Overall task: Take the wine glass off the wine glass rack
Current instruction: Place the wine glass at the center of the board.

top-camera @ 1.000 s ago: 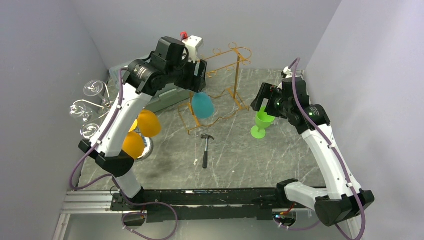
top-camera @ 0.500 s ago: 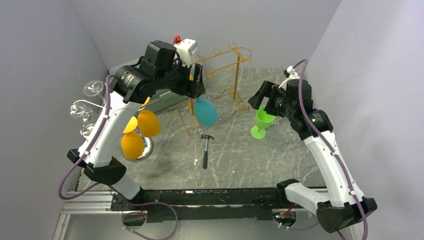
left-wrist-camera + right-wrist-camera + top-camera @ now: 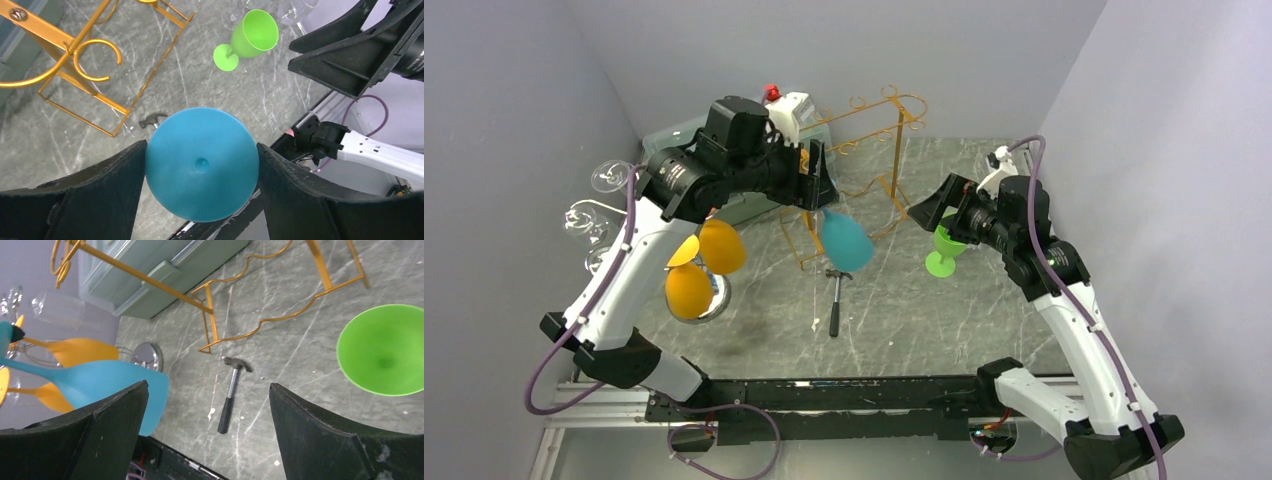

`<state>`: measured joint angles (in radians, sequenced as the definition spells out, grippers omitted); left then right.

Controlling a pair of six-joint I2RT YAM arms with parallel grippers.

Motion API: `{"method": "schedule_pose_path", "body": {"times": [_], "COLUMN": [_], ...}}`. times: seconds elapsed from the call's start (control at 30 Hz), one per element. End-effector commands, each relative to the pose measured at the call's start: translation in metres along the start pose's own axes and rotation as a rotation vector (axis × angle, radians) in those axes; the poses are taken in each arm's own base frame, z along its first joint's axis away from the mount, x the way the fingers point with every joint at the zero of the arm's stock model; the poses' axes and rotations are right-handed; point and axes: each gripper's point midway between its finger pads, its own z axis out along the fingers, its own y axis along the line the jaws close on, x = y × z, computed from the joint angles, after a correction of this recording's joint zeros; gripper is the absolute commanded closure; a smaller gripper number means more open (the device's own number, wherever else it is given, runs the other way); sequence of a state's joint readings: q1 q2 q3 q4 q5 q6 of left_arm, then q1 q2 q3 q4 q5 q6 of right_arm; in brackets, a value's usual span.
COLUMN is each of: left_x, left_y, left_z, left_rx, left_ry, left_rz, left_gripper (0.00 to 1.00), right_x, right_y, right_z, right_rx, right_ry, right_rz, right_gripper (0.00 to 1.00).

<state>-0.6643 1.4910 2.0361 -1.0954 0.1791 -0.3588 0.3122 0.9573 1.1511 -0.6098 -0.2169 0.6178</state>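
Noting left gripper (image 3: pixel 201 148) clamped on blue wine glass (image 3: pixel 846 243), fingers (image 3: pixel 100 195) pressed against both sides of its round blue end. Finding glass in mid-air, tilted bowl-down, clear of gold wine glass rack (image 3: pixel 895 150) at far-centre of table (image 3: pixel 984 320), just over hammer (image 3: pixel 834 300) head. Hammer lying flat near table centre, handle pointing toward near edge. Recording right gripper (image 3: pixel 208 385) wide open, nothing between jaws, poised beside green glass (image 3: pixel 944 250) standing upright toward table's right edge. Logging two orange glasses (image 3: pixel 721 247) near left edge, well apart from rack.
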Motion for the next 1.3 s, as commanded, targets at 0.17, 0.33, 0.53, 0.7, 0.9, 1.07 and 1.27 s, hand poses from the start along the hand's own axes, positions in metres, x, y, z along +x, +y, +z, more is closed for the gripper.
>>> {"method": "schedule_pose_path", "body": {"times": [0.17,0.33,0.53,0.7,0.9,1.07,1.27], "left_x": [-0.009,-0.007,-0.003,-0.002,-0.001,0.000,0.002], "left_y": [-0.025,-0.027,-0.031,-0.032,-0.033,-0.034,-0.034], "left_z": [-0.015,-0.016,-0.013,-0.012,-0.011,-0.010,-0.010], "left_rx": [0.119,0.134,0.157,0.169,0.179,0.186,0.188], "left_ry": [-0.092,-0.106,-0.108,-0.109,-0.112,-0.117,-0.120], "left_rz": [-0.087,-0.138,-0.178,-0.201,-0.226,-0.247,-0.261], "left_gripper": [0.47,0.47,0.48,0.48,0.49,0.49,0.49], "right_x": [0.014,0.024,0.030,0.035,0.040,0.043,0.046], "right_y": [0.032,0.035,0.035,0.035,0.033,0.032,0.032], "right_z": [-0.011,-0.015,-0.019,-0.020,-0.023,-0.026,-0.028], "right_rx": [-0.160,-0.182,-0.198,-0.206,-0.211,-0.213,-0.221], "right_ry": [-0.016,-0.005,-0.005,0.006,0.011,0.018,0.020], "right_rz": [0.040,0.054,0.067,0.076,0.081,0.081,0.086], "right_gripper": [0.07,0.07,0.07,0.07,0.07,0.07,0.06]}}
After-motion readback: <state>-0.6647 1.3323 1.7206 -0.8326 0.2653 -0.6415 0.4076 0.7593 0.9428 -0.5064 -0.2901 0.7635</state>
